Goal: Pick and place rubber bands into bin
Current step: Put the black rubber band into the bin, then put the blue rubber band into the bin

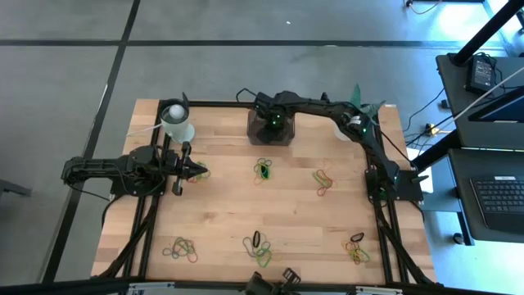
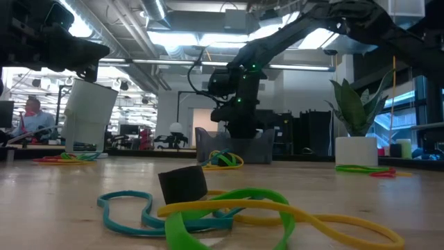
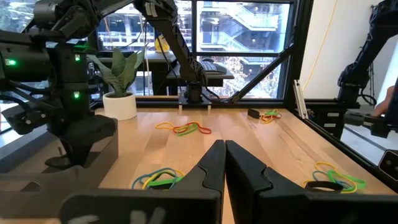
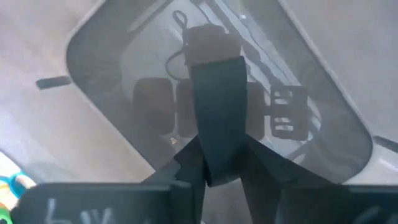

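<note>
Wooden worktop [image 1: 221,205] carries scattered rubber bands [image 1: 262,171], the right gripper [image 4: 214,165] over the bin [image 1: 260,138], fingers' state unclear, left gripper [image 3: 224,163] closed empty

Wooden table [image 1: 229,205], light butcher-block top, on a black frame. White round lamp [image 1: 177,123] near its far left corner. White plant pot [image 2: 355,151] with broad green leaves stands at the far right. Grey floor with dark seams around the table. Side desk to the right carries a laptop [image 1: 498,197]. Person seated far left in the low view [image 2: 31,118]
</note>
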